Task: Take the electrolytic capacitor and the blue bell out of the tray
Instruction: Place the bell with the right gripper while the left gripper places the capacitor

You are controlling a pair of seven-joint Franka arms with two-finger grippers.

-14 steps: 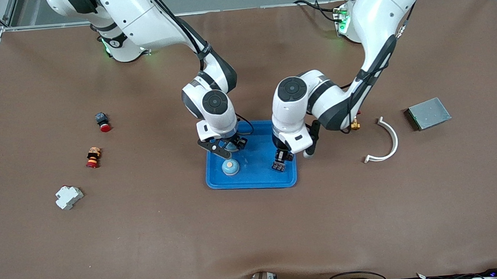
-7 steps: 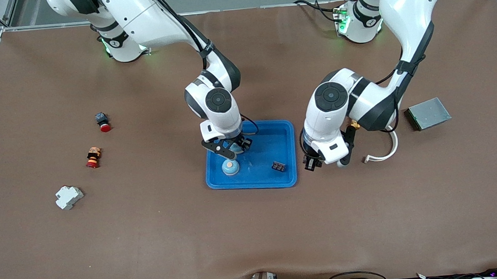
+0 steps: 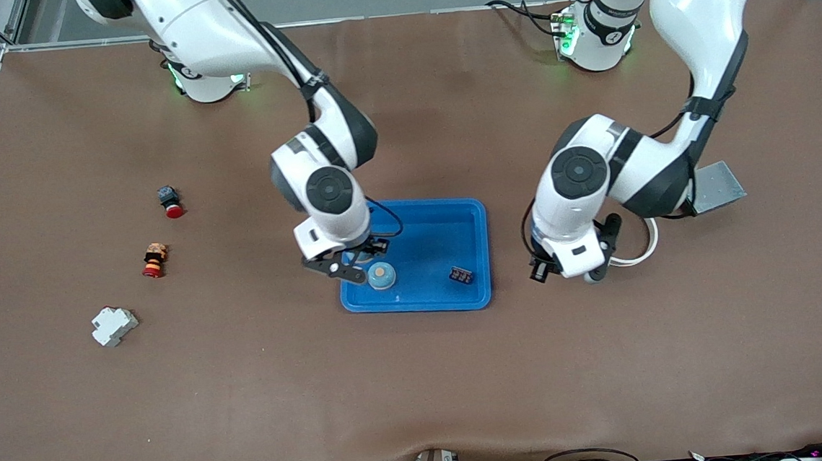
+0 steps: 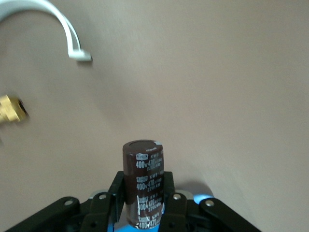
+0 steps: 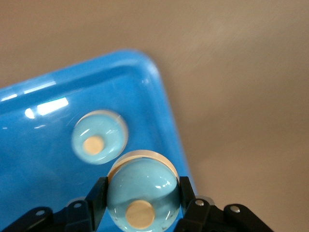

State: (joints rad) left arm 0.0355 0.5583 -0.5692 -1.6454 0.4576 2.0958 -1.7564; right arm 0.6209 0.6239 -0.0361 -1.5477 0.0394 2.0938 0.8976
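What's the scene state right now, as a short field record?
left gripper: shut on capacitor, over the table beside the tray
right gripper: shut on bell, over the tray's edge toward the right arm's end
tray: blue, holds second bell and small black part

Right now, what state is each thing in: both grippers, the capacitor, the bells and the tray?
left gripper: shut on the capacitor, over bare table beside the tray
capacitor: held on its side
right gripper: shut on the held bell, over the tray's edge
held bell: gripped, lifted, button up
second bell: resting in the tray, free
tray: flat on the table, holding the second bell and a black part
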